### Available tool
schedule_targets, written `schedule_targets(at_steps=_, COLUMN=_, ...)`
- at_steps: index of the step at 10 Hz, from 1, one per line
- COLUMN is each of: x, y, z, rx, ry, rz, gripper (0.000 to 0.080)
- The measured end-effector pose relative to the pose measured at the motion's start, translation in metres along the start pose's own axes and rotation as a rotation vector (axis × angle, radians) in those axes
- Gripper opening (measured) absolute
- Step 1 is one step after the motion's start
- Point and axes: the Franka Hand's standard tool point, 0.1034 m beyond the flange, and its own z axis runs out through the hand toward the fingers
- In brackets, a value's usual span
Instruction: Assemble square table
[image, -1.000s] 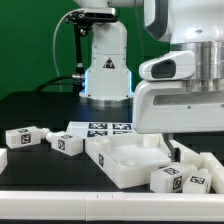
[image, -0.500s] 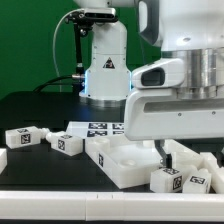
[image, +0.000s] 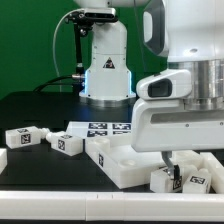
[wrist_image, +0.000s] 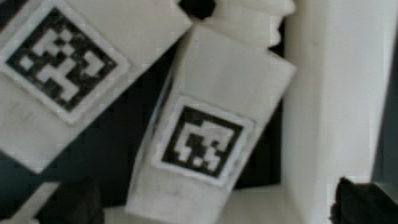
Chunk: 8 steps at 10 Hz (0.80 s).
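The square table's white rimmed top (image: 122, 160) lies at the front centre of the black table. Two tagged legs (image: 165, 180) (image: 196, 182) lie by the top's corner at the exterior view's right. My gripper (image: 172, 176) hangs low right over them. It is open. In the wrist view one tagged leg (wrist_image: 210, 130) lies between my dark fingertips (wrist_image: 366, 200), with clear space on both sides. A second tagged leg (wrist_image: 63, 68) lies beside it, and the top's white rim (wrist_image: 331, 100) runs along the other side. Nothing is held.
Two more tagged legs (image: 24, 137) (image: 68, 143) lie at the exterior view's left. The marker board (image: 100, 128) lies flat behind the table top. The arm's base (image: 105, 65) stands at the back, with a cable beside it.
My gripper has come down from above the table top's right corner to just over the two legs there. Its jaws stay wide. No part has moved.
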Motion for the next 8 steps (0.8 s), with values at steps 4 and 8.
schedule_targets(at_steps=4, x=-0.0003, y=0.0045, z=0.0066, rx=0.003, ry=0.011, rz=-0.024, gripper=0.0649)
schedule_targets(at_steps=8, x=0.0032, y=0.0115, z=0.0067, rx=0.007, ry=0.024, rz=-0.051, gripper=0.0649)
